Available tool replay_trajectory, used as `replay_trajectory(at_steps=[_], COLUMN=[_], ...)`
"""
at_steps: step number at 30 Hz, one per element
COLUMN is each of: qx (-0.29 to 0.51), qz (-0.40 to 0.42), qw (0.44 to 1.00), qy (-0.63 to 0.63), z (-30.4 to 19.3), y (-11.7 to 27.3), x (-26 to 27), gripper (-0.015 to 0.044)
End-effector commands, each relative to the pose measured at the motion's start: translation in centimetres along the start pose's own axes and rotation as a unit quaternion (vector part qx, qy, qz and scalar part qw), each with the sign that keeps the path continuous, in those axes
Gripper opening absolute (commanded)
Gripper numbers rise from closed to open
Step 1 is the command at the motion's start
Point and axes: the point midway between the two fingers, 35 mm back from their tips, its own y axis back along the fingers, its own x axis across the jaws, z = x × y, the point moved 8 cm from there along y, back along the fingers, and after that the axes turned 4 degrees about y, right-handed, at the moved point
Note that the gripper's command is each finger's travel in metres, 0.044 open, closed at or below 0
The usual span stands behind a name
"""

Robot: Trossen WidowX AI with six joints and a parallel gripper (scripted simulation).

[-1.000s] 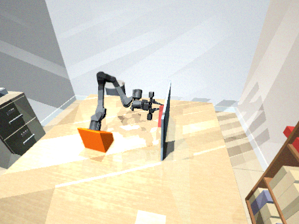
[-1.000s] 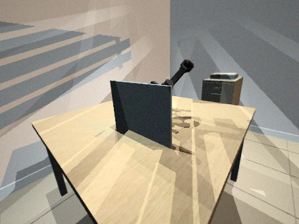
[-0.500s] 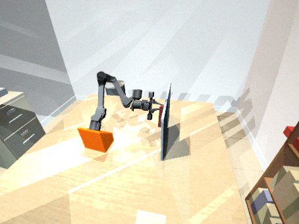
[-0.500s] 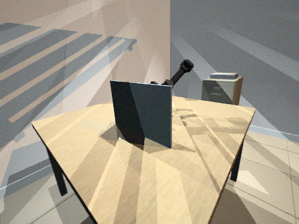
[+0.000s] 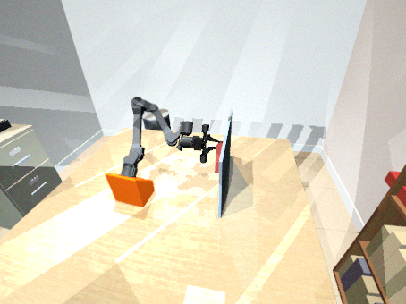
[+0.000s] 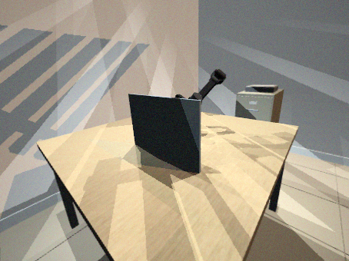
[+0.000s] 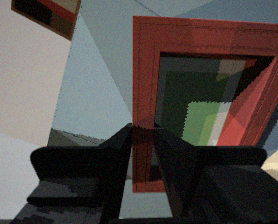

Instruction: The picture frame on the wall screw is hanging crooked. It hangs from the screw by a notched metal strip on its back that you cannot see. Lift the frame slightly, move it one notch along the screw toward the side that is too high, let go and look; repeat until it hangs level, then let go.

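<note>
From my end I take this for an office or study: a drawer cabinet (image 5: 33, 150) (image 6: 254, 102) with a dark flat device (image 6: 262, 88) on top, a wooden bookshelf (image 5: 367, 259) holding blocky, book-like things, a light wood table (image 5: 161, 247) (image 6: 231, 173) on dark legs, and a tiled floor (image 6: 319, 185).
</note>
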Motion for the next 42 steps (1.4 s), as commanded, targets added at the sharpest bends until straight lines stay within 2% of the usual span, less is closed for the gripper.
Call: replay_trajectory(at_steps=[1,42], qx=[0.001,0.001], qz=[0.0,0.0], qw=[1.0,0.992], qy=[-0.021,-0.129], z=[0.0,0.27], y=[0.0,-0.01], x=[0.02,0.26], gripper=[0.0,0.0])
